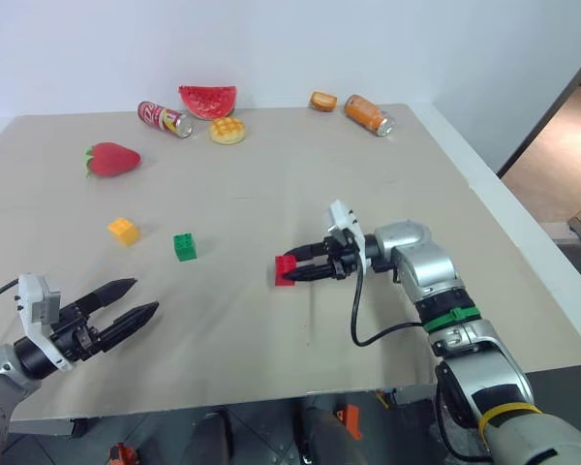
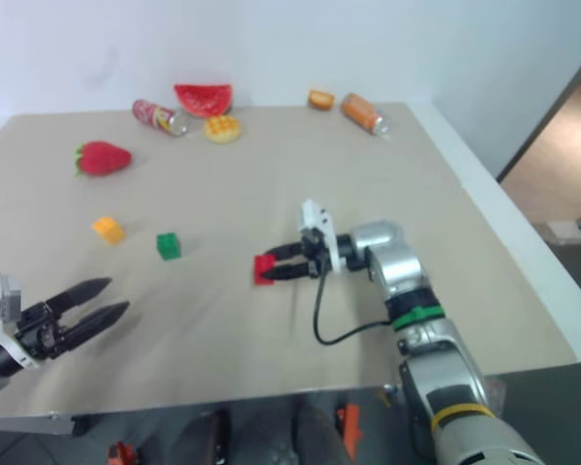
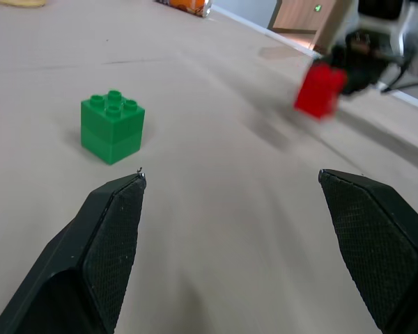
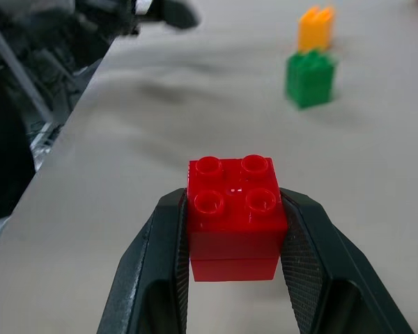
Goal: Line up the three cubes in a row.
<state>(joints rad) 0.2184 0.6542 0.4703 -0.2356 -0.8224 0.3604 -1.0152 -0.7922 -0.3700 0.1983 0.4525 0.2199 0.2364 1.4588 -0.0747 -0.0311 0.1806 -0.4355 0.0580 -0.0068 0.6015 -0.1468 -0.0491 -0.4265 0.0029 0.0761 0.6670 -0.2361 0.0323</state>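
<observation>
Altogether three cubes: red cube (image 4: 235,217), green cube (image 1: 184,246), yellow-orange cube (image 1: 124,231).

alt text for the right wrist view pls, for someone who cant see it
The right claw is shut on the red cube, one black finger on each side and the four studs facing up. Beyond it on the beige table stand the green cube and, just behind it, the yellow-orange cube.

Even, bright light — soft shadows, blurred wrist-view backgrounds
</observation>
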